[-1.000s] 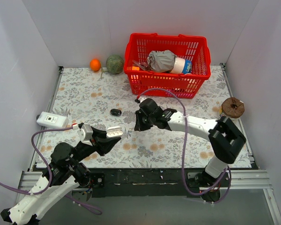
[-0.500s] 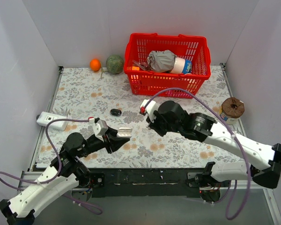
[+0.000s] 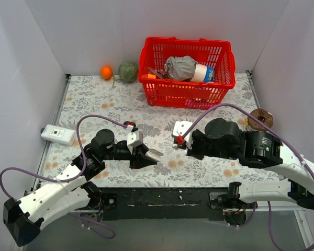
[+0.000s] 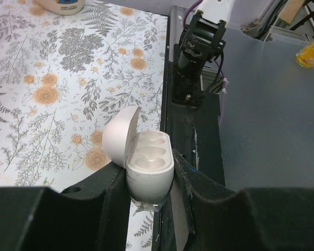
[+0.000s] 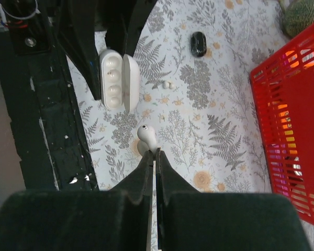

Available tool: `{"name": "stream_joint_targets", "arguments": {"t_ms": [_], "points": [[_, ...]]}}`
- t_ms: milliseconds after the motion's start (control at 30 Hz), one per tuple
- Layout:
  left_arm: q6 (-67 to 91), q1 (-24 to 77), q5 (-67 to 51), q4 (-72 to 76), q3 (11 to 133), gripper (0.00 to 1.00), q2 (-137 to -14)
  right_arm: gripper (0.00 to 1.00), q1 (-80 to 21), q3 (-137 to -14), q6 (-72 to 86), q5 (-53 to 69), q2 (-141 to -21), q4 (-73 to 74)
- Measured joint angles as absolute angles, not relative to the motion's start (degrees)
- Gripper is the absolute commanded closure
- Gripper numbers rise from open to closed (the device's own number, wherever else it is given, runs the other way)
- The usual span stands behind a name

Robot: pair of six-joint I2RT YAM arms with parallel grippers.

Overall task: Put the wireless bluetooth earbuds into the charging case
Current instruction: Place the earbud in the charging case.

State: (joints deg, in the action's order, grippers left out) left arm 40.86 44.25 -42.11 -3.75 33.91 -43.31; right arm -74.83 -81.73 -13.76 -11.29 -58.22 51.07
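Observation:
My left gripper (image 4: 149, 183) is shut on the white charging case (image 4: 148, 166). The lid is open and the wells look empty. It holds the case over the cloth. My right gripper (image 5: 155, 154) is shut on a small white earbud (image 5: 147, 136), which sticks out past the fingertips. It hovers just right of the case (image 5: 114, 78); earbud and case are apart. In the top view the right gripper (image 3: 176, 142) sits beside the case. No black earbuds are visible as such. A glossy black oval piece (image 5: 198, 44) lies on the cloth beyond.
Two tiny white bits (image 5: 167, 84) lie on the floral cloth near the case. A red basket (image 3: 187, 70) of items stands at the back. An orange (image 3: 106, 71), a green ball (image 3: 128, 71), a white device (image 3: 57, 134) and a brown roll (image 3: 260, 117) lie around the edges.
My left arm has swung right and forward with the open case to the front middle. My right gripper has drawn back right and up, now beside the case.

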Motion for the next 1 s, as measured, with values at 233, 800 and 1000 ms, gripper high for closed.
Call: {"name": "stream_joint_targets", "arguments": {"t_ms": [233, 800, 1000], "points": [[38.04, 44.25, -46.85, -2.17, 34.09, 1.0, -43.68, 0.99, -75.22, -85.8, -15.35, -3.33, -61.69, 51.9], [37.95, 44.25, -52.25, -2.09, 35.09, 1.0, -44.8, 0.99, -80.12, -87.59, -16.73, 2.59, -68.77, 52.47], [38.46, 44.25, -52.56, -2.13, 35.09, 1.0, -44.47, 0.99, -80.73, -87.59, -16.86, 0.3, -70.22, 51.42]]}}
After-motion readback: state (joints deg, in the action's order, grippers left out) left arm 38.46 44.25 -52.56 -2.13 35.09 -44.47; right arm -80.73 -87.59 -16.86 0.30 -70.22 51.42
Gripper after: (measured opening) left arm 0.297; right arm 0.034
